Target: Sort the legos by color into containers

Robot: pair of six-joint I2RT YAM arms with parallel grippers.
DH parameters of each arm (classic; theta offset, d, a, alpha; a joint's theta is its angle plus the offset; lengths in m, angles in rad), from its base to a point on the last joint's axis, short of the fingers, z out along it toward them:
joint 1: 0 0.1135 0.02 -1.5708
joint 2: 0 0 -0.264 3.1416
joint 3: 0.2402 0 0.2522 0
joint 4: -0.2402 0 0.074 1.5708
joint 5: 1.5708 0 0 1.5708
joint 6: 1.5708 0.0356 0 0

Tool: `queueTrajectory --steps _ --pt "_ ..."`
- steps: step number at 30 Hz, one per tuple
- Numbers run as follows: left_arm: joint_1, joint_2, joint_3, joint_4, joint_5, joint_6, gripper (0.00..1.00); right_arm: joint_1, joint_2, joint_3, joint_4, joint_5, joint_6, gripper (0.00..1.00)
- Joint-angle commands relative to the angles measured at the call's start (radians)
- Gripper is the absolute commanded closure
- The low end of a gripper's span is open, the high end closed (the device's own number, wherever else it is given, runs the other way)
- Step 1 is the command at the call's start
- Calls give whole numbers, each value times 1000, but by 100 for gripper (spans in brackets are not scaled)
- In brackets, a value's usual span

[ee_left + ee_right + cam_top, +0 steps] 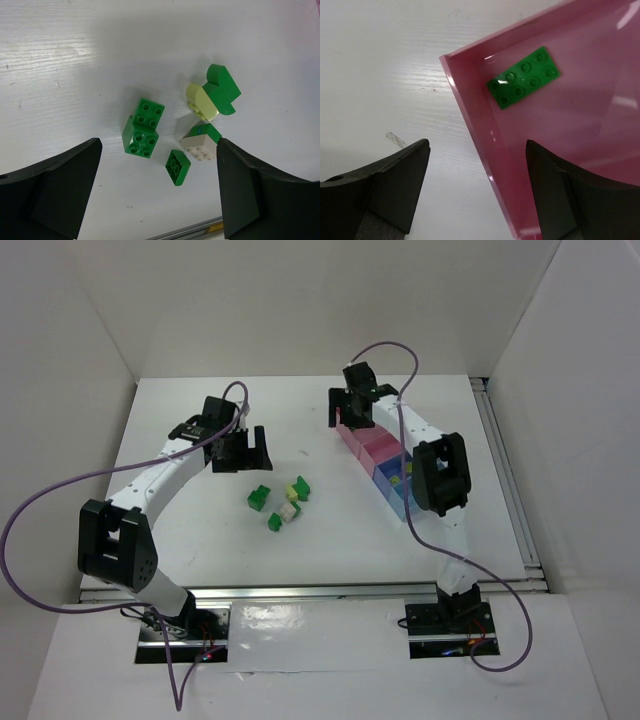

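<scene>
A loose cluster of legos [281, 504] lies mid-table. The left wrist view shows a dark green double brick [142, 127], a small dark green brick [177, 166], a cream-white brick [199, 147] with a green piece on it, a pale yellow-green piece [200, 101] and a rounded dark green piece [223, 89]. My left gripper [240, 452] [159, 172] is open and empty, above the table just back-left of the cluster. The containers [378, 462] run diagonally at right, pink then blue. My right gripper [350, 412] [477, 150] is open and empty, straddling the far pink container's wall [470, 115]. A flat green plate [522, 77] lies inside it.
A blue container [397, 481] holds small yellow-green pieces. The right arm's forearm [440, 472] passes over the near end of the row. White walls enclose the table on three sides. A metal rail [300, 592] runs along the near edge.
</scene>
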Motion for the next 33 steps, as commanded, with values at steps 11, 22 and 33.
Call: queueTrajectory --steps 11,22,33 --pt "-4 40 66 -21 -26 1 1 95 -137 -154 -102 -357 -226 23" --pt "-4 85 66 -42 -44 -36 1 129 -337 -298 -42 -201 -189 20" --pt "-4 76 -35 -90 -66 -105 4 370 -375 -464 33 -67 -101 19"
